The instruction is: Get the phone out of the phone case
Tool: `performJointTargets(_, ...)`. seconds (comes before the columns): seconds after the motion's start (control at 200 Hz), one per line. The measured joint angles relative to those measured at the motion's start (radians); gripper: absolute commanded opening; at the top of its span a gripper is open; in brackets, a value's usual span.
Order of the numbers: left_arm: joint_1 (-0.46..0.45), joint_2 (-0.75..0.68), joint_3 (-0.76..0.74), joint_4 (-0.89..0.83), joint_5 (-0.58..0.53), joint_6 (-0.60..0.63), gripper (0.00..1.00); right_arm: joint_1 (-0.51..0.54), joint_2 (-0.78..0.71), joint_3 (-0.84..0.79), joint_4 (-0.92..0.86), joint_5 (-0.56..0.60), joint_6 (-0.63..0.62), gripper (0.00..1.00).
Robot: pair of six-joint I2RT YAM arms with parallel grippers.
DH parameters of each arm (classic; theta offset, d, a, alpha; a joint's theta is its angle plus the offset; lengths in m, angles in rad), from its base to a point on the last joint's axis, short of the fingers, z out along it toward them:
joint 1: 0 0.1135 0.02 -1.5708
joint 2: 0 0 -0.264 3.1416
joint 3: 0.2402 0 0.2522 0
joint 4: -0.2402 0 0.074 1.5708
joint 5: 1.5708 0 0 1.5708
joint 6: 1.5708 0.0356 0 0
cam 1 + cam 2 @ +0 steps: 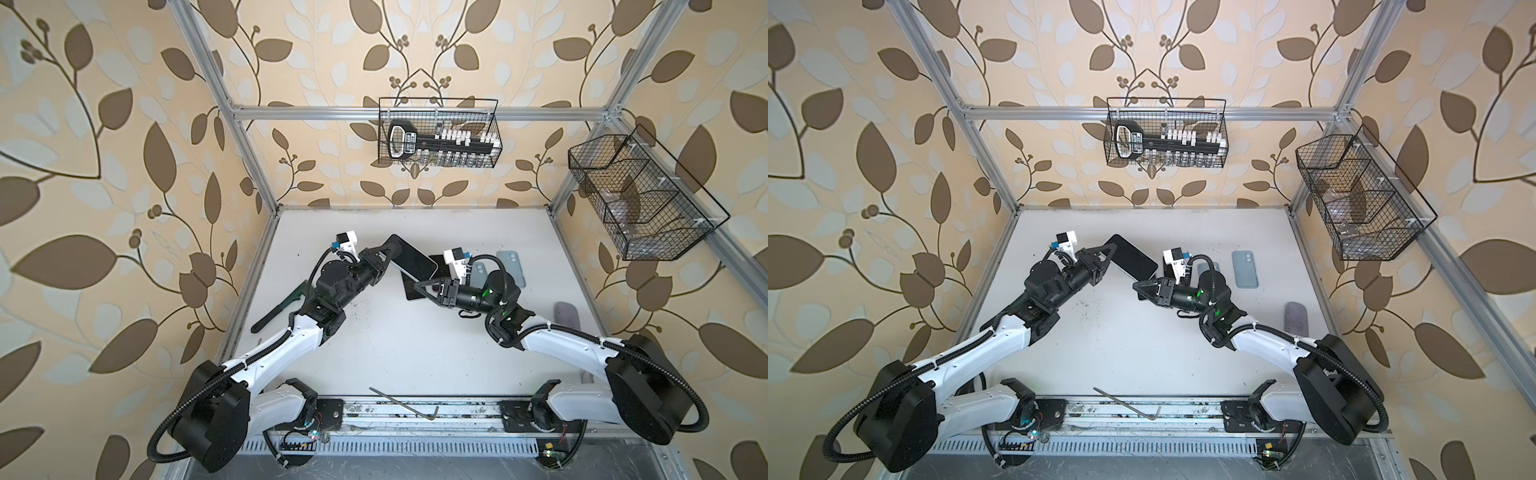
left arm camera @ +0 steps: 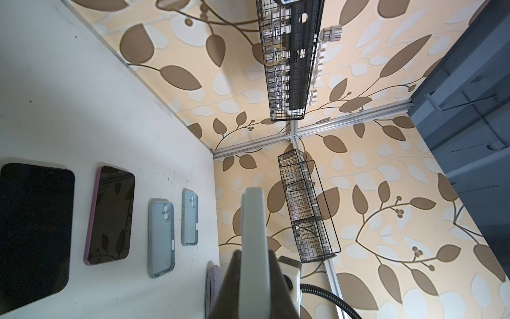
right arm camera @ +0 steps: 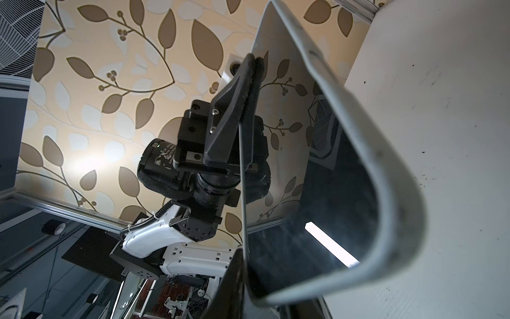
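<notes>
Pale case [image 3: 358,154] wrapped the dark-screened phone [image 3: 331,207], left gripper [image 3: 252,62] clamped its far edge, white table [image 3: 441,138] lay behind.

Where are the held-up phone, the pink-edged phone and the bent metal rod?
held-up phone [image 1: 411,257]: a top view, dark screen
pink-edged phone [image 2: 110,215]: left wrist view, screen middle
bent metal rod [image 1: 401,403]: a top view, long straight part

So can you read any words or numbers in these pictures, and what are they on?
No text here can really be read.
Label on the black tool holder in the back wire basket: has print, too blurred to read.
White marks on the left arm's motor housing: too scuffed and small to read.
Held phone case: no writing shows.
Loose blue cases: no writing shows.
</notes>
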Motion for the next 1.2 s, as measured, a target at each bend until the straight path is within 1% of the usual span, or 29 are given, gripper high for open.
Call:
performJointTargets(0.225,0.000,0.000,0.000,0.013,-0.007,-0.014,0.00,0.000,0.000,0.000,0.024,0.001,0.011,0.14)
performJointTargets(0.49,-0.005,0.000,0.000,0.022,-0.034,-0.077,0.00,0.000,0.000,0.000,0.060,0.011,0.002,0.10)
performJointTargets(0.734,-0.013,-0.020,-0.010,0.005,-0.076,-0.156,0.00,0.000,-0.006,0.000,0.069,0.010,-0.080,0.08)
performJointTargets(1.084,-0.018,-0.042,-0.010,-0.006,-0.097,-0.232,0.00,-0.001,-0.010,-0.005,0.058,-0.003,-0.219,0.06)
performJointTargets(1.149,-0.020,-0.042,-0.010,-0.002,-0.096,-0.240,0.00,-0.001,-0.010,-0.013,0.061,-0.004,-0.228,0.07)
performJointTargets(1.199,-0.020,-0.042,-0.010,-0.003,-0.096,-0.243,0.00,-0.003,-0.010,-0.020,0.066,-0.005,-0.233,0.12)
